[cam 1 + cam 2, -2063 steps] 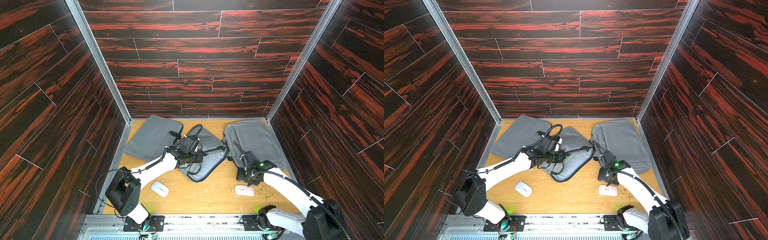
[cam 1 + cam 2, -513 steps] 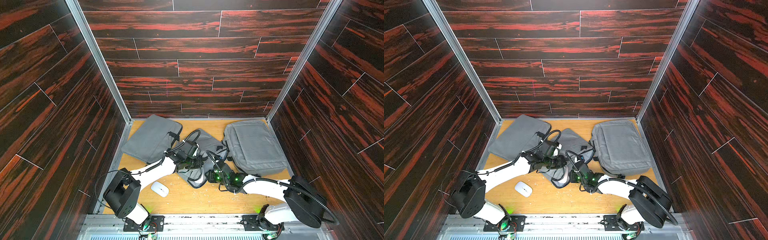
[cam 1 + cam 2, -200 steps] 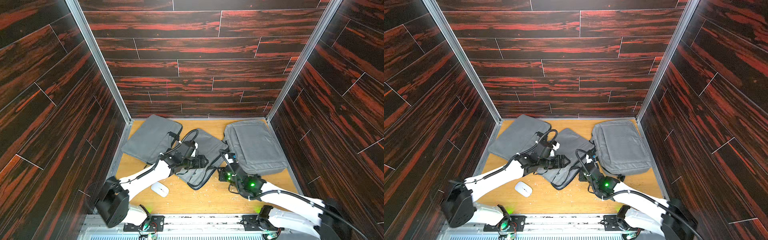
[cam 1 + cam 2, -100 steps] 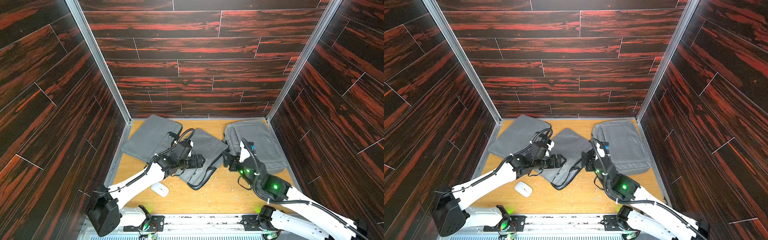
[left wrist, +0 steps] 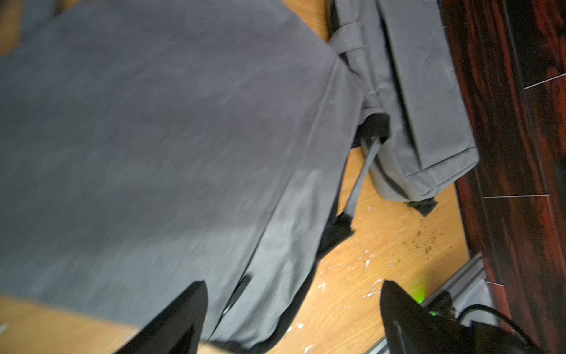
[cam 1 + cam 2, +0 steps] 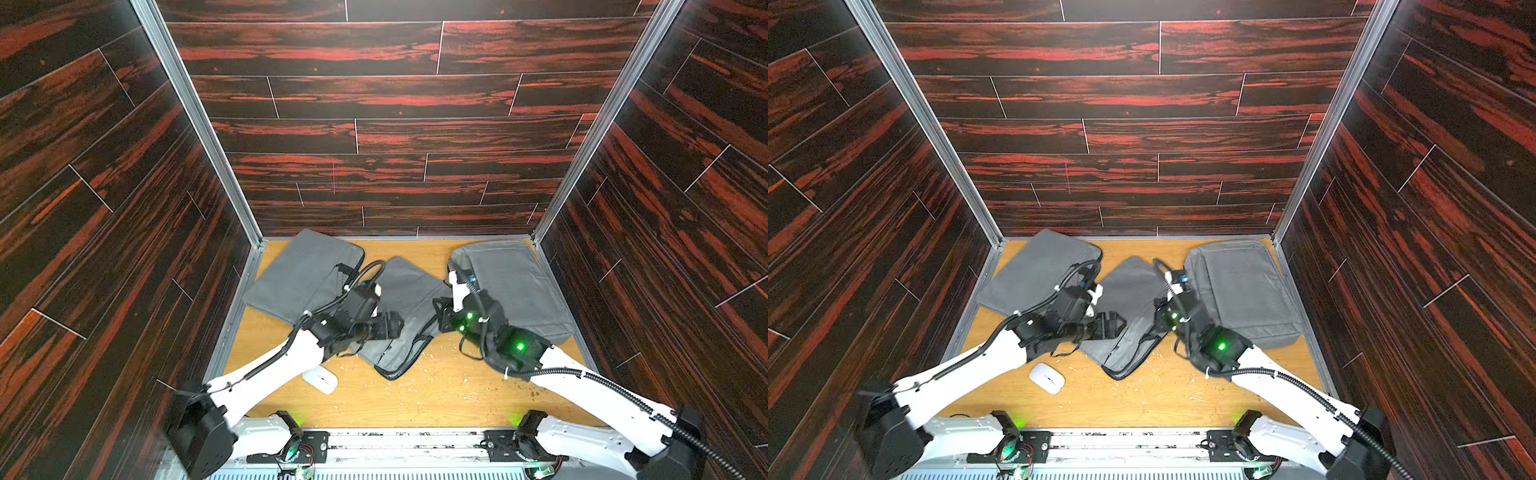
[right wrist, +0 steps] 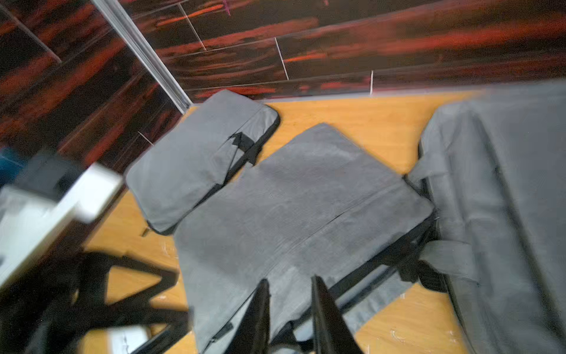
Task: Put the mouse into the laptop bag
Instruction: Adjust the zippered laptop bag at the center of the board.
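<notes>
Overhead stereo, wrist views seemingly near bag

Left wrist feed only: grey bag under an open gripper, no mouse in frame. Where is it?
Observer: White mouse lies on the table near the front, right by the left arm, outside any bag.
Operator: Right gripper?
Observer: Right gripper is over the middle bag at its edge, jaws slightly apart, nothing between them.
Operator: Any bag beyond the two I see?
Observer: Yes, a third grey bag lies flat in the rear left corner.
</notes>
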You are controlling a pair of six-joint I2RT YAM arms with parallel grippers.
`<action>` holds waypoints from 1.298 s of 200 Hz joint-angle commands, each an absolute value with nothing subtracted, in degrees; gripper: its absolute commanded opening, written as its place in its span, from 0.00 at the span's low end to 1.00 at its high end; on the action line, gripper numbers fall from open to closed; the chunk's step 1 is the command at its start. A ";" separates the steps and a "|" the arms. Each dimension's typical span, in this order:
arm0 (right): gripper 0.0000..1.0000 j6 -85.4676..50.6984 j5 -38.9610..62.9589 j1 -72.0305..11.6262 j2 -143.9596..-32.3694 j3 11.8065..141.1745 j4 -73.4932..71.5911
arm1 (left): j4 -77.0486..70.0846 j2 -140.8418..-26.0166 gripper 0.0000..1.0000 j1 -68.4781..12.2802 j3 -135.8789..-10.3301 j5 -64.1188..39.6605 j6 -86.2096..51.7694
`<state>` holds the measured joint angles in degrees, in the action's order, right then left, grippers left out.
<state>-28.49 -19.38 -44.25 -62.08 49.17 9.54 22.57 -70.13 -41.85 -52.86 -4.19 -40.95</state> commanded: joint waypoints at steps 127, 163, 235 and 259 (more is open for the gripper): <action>0.60 -34.67 5.78 -24.44 -83.56 45.90 2.87 | 18.62 -65.96 1.00 -39.10 -37.39 3.64 -48.21; 0.54 -35.28 8.42 -24.35 -89.03 48.24 0.48 | 15.53 -70.13 1.00 -37.66 -37.17 2.21 -47.80; 0.00 -38.23 9.34 -24.44 -82.95 42.36 -0.31 | 12.06 -78.40 0.94 -35.53 -39.75 -0.79 -45.31; 0.00 -38.98 9.46 -24.91 -79.76 40.84 0.95 | 10.72 -81.05 0.81 -35.14 -40.74 -1.84 -44.66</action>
<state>-37.69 8.19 -24.36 -84.29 42.24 -0.23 13.19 -79.05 -35.59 -38.87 -0.08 -45.76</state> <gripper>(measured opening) 0.056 0.861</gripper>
